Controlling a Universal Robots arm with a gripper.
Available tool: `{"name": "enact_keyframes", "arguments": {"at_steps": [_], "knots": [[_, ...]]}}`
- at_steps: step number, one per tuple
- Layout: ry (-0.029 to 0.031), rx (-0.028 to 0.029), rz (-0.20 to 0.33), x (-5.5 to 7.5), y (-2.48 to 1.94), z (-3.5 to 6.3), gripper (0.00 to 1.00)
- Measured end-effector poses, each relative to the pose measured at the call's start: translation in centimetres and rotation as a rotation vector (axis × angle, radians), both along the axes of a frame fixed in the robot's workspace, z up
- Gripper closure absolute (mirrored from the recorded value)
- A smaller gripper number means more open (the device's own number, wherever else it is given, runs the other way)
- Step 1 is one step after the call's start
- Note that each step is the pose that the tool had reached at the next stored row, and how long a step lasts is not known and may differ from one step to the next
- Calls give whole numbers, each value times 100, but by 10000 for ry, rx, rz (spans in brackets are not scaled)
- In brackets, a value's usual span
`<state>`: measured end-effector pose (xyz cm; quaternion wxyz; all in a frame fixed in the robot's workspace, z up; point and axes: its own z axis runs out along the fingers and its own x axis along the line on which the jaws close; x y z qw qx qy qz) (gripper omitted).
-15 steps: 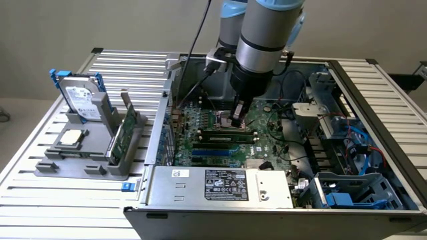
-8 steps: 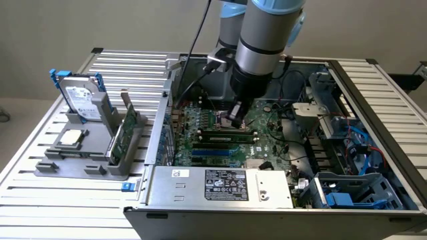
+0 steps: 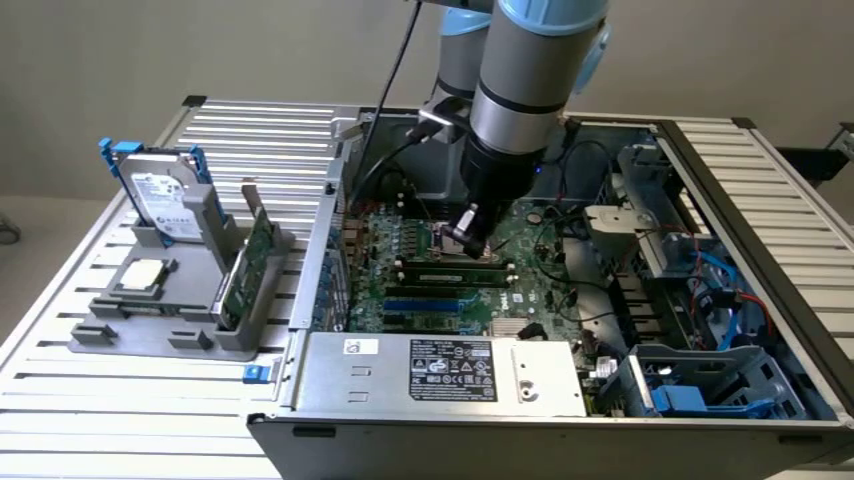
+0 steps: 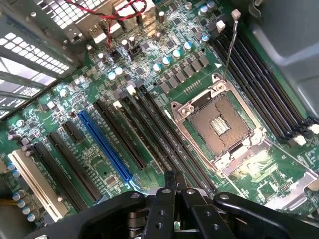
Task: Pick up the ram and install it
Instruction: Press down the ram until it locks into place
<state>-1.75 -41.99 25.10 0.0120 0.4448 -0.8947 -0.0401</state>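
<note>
My gripper (image 4: 173, 180) is pinched narrow, fingers nearly together, and I can't see anything held between them. I'm hanging low inside the computer case (image 3: 747, 210), right over the motherboard (image 4: 279, 179). The empty processor socket (image 4: 217, 122) is just beside my fingertips and the long dark memory slots (image 4: 154, 129) run out from under me, with a blue slot (image 4: 104, 144) further over.

The ram (image 3: 251, 262) is near me. It's inside the case, standing on its long edge in a memory slot. Its long axis looks roughly in line with the slots. A hard drive (image 3: 167, 205) stands in a grey rack outside the case.

The power supply (image 3: 441, 370) has stickers, but I can't read them.
</note>
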Motion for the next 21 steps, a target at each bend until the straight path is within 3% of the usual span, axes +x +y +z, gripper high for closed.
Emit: {"name": "enact_keyframes", "arguments": {"at_steps": [3,10,12,21], "knots": [[4,-100,-248,1,0,7,89],[10,-475,-747,1,-2,15,89],[17,-552,-912,1,-3,19,89],[62,-570,-2201,2,-3,25,89]]}}
